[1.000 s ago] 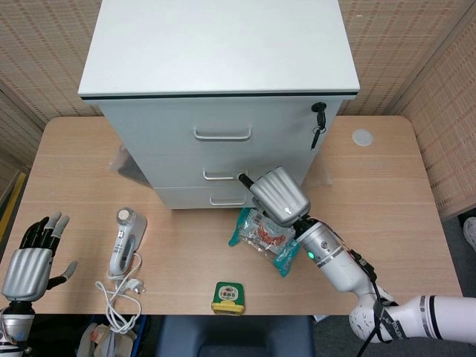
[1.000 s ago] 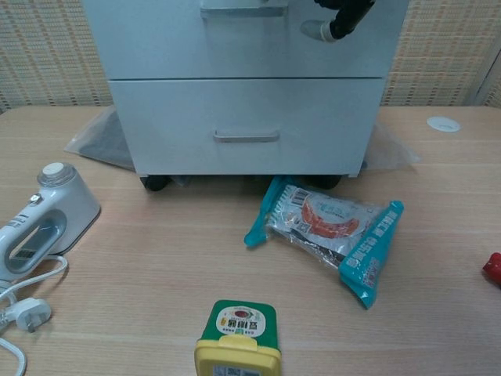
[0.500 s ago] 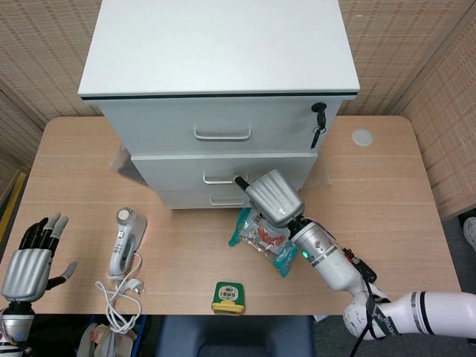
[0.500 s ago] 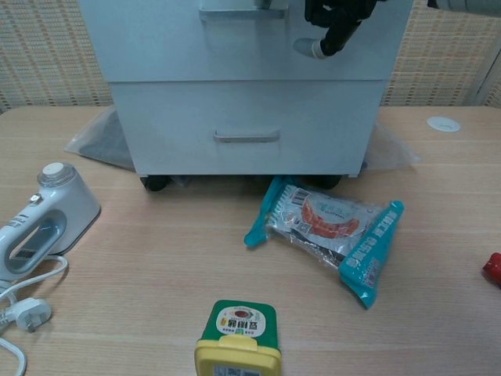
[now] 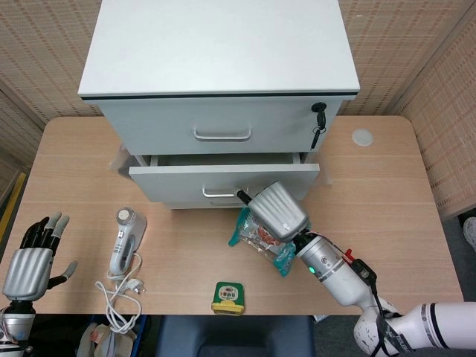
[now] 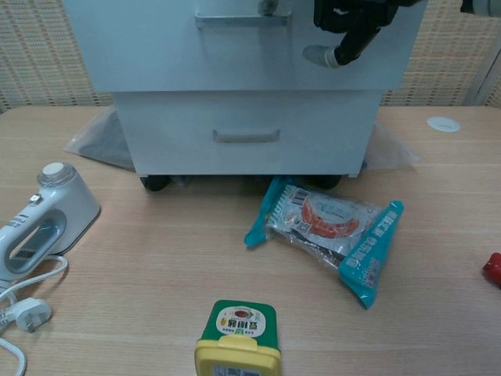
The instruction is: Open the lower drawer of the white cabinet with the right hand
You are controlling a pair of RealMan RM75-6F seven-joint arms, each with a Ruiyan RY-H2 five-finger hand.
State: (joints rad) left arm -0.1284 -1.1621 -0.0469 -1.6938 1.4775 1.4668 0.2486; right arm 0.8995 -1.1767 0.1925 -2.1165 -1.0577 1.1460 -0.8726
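White cabinet (image 5: pixel 216 67) standing on the tabletop (image 5: pixel 387 216), three drawers in its front. The middle drawer (image 5: pixel 223 182) is pulled partly out, its front panel standing proud of the cabinet face; a dark slit of its interior shows along the top edge in the head view, too narrow to tell whether anything lies inside. The lower drawer (image 6: pixel 243 133) sits flush and closed beneath it, its handle (image 6: pixel 246 136) free. The upper drawer (image 5: pixel 223 126) is closed, with a key (image 5: pixel 318 119) in the lock at its right.

Right hand (image 5: pixel 277 210) at the middle drawer's handle (image 5: pixel 223 193), fingers (image 6: pixel 344 35) curled at the handle's right end; whether they actually hook the bar is unclear, as the hand's back hides the contact from above and the chest view crops it.

Left hand (image 5: pixel 30 260) at the near left edge of the tabletop, fingers spread, holding nothing.

On the tabletop before the cabinet: a teal snack bag (image 6: pixel 329 231), lying flat just below the right hand; a green-and-yellow box (image 6: pixel 239 337) near the front edge; a white corded appliance (image 5: pixel 126 238) with its plug (image 5: pixel 134 285); a small white disc (image 5: pixel 362 137) to the cabinet's right.
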